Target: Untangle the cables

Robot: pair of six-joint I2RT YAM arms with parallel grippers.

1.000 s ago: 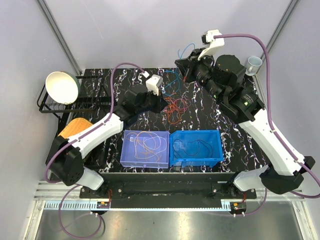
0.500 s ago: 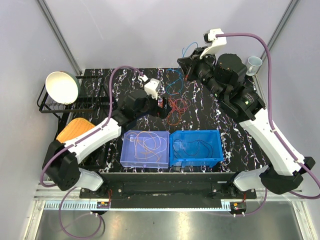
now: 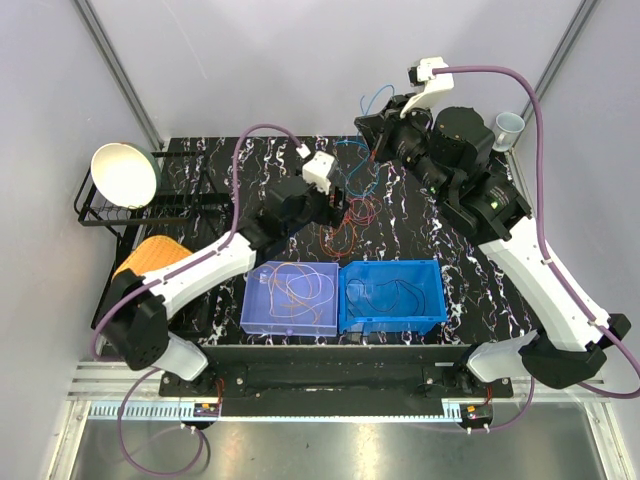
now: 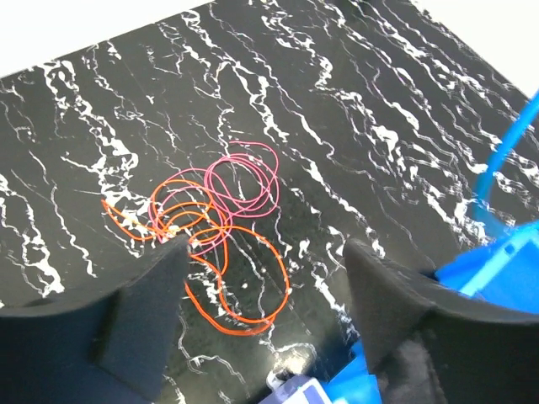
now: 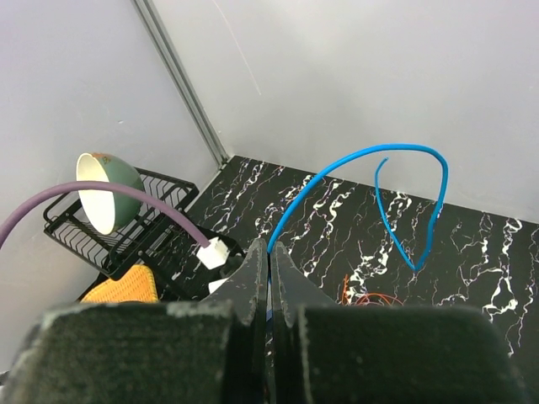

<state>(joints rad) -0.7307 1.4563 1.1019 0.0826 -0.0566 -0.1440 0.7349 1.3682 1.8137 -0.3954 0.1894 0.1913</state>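
Note:
A tangle of orange (image 4: 253, 236) and pink (image 4: 249, 145) cables lies on the black marble table, seen in the top view as a red-orange tangle (image 3: 345, 222). My left gripper (image 4: 268, 248) hangs open well above it, with the orange loops between and under its fingers; in the top view the left gripper (image 3: 335, 200) is at the tangle's left edge. My right gripper (image 5: 269, 252) is raised at the back of the table and shut on a blue cable (image 5: 370, 152), which arcs up and loops back down. In the top view the right gripper (image 3: 372, 140) holds that blue cable (image 3: 375, 97).
A purple bin (image 3: 245, 300) with orange and white cables and a blue bin (image 3: 440, 290) with a black cable stand at the near edge. A black rack with a bowl (image 3: 125, 175) and an orange pad (image 3: 150, 255) sit on the left. A cup (image 3: 508, 125) stands at the back right.
My left gripper has gone from nearly shut to open over the orange and pink tangle. The right gripper stays shut on the blue cable.

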